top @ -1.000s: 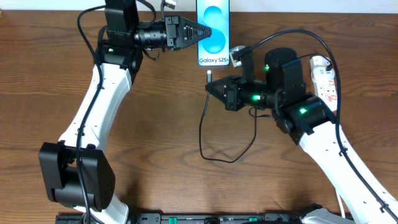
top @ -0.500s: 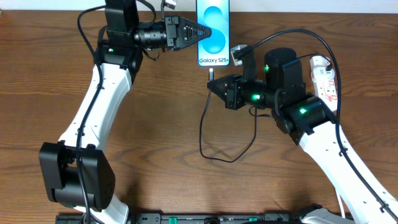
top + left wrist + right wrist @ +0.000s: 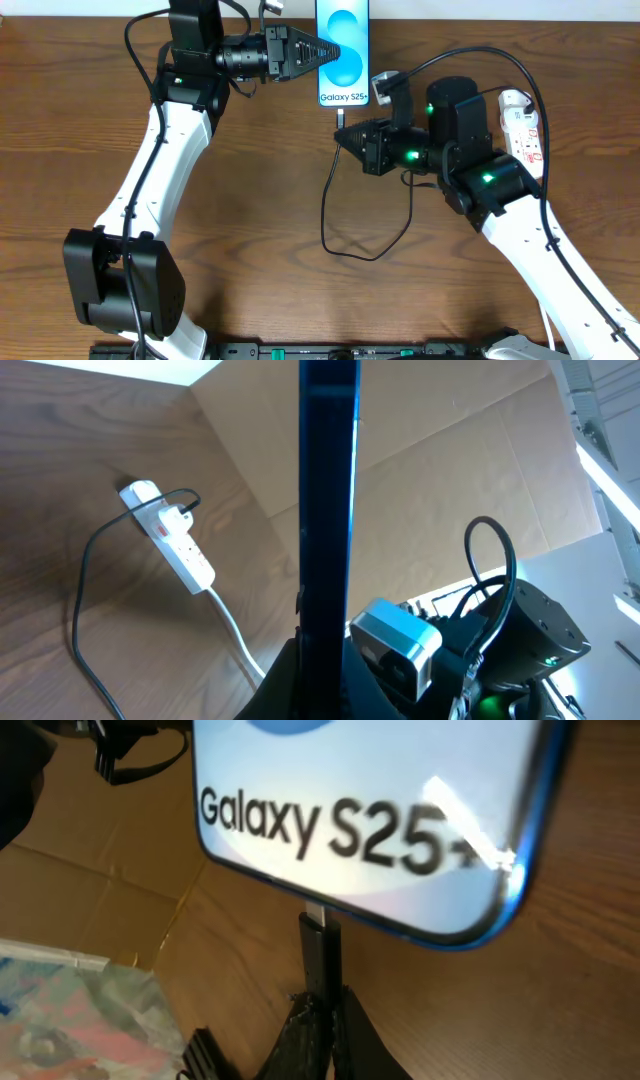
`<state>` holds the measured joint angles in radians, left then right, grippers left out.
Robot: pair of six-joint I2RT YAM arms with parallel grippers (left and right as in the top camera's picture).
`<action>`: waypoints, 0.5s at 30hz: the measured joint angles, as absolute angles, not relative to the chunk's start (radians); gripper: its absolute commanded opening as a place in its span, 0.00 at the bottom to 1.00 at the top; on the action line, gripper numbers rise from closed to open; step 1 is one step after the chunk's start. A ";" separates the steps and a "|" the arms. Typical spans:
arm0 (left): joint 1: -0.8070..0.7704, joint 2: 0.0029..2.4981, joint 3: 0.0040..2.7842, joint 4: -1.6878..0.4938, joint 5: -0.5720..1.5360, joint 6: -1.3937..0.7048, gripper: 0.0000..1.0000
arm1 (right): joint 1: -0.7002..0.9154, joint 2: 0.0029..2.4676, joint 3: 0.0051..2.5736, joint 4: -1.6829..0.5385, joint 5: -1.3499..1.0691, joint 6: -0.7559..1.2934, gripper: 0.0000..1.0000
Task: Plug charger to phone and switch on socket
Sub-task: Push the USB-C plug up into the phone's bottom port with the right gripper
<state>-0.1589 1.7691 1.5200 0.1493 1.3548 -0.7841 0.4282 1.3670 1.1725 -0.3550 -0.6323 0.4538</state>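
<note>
- Since the left pincer (image 3: pixel 318 50) is closed on the phone (image 3: pixel 342 45) from 9 o'clock, we take the phone as held steady at the far middle of the counter (image 3: pixel 250 220). Its long axis runs 12 to 6 and its bottom edge faces 6.
- Along the bottom of the screen we can read "Galaxy S25+"; no other writing is legible.
- At 6 o'clock from that edge, the right pincer (image 3: pixel 338 138) is clamped on the charger (image 3: pixel 325 210) just behind its plug (image 3: pixel 320 950). The plug points to 12, in line with the phone.
- From the right wrist view, the plug's metal tip meets the phone's bottom edge; we cannot tell whether it is seated.
- We judge that the coming push runs straight toward 12, and that the right arm is the one placed for it.
- Off at 3 o'clock lies the socket (image 3: pixel 525 125), nearest the right arm; its red markings are too small to read.
</note>
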 measured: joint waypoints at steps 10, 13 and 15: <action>-0.159 1.769 1.520 0.150 1.354 -0.784 0.07 | 0.424 1.367 1.184 -0.355 -0.643 0.454 0.01; -0.159 1.769 1.520 0.150 1.351 -0.784 0.07 | 0.424 1.367 1.186 -0.360 -0.648 0.454 0.01; -0.159 1.769 1.520 0.149 1.351 -0.784 0.07 | 0.424 1.367 1.190 -0.368 -0.651 0.454 0.01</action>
<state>-0.1589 1.7691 1.5200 0.1493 1.3506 -0.7837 0.4236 1.3666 1.1904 -0.3679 -0.6506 0.4541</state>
